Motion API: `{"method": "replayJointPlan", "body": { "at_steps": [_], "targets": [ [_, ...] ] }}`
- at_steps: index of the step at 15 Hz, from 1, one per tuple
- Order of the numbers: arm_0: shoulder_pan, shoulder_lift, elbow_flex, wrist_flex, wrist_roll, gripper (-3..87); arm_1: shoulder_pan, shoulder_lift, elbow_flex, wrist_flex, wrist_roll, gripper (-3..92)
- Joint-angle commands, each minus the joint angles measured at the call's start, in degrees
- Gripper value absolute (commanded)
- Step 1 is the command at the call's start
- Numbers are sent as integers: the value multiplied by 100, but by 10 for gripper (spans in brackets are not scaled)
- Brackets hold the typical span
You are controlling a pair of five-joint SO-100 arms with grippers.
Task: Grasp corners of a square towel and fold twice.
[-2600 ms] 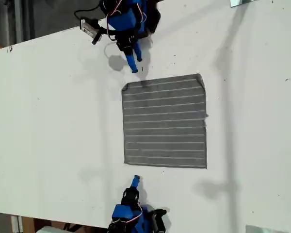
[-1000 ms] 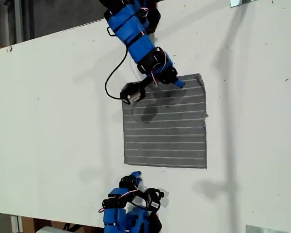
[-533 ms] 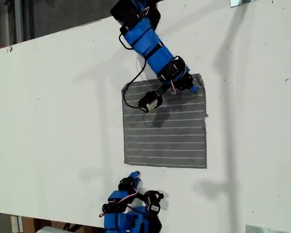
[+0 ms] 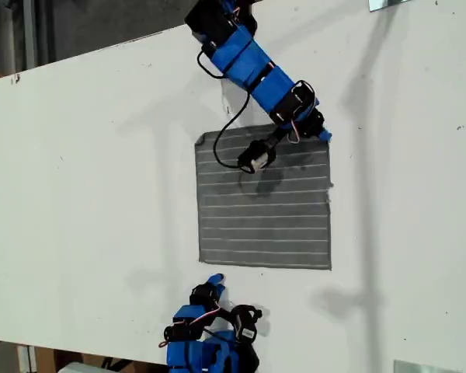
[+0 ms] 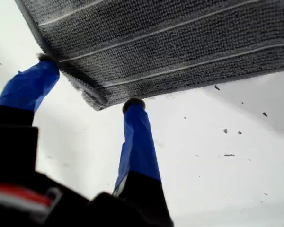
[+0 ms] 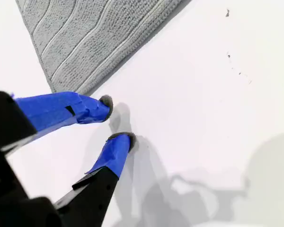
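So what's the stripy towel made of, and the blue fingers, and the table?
The towel looks like soft woven cloth: grey, with a nubbly looped texture and thin white stripes. The fingers of my first gripper look wrapped in blue tape, creased and with visible edges, with small dark pads at the tips. The table is a smooth, matt white board; whether it is painted wood or laminate, I cannot tell.
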Motion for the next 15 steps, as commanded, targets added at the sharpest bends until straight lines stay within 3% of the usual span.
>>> {"method": "replayJointPlan", "body": {
  "at_steps": [1, 2, 3, 8, 12, 14, 15],
  "targets": [
    [26, 97, -26, -70, -9, 113, -132, -53, -88, -290, 88, 312],
    [26, 97, -18, -79, -9, 112, -141, -149, -62, -413, 105, 278],
    [26, 97, -18, -79, -9, 112, -141, -229, -44, -510, 158, 19],
    [334, -35, -229, 70, -220, 116, -9, -281, 9, -782, 132, -2],
    [2312, -2637, -3393, 1037, -1090, 120, 105, -316, 9, -747, 70, -2],
    [3366, -4324, -4746, 352, -1512, 144, 62, -325, 9, -729, 88, -2],
    [3727, -5045, -5432, 457, -1863, 148, 35, -360, 9, -721, 105, -2]
  ]
}}
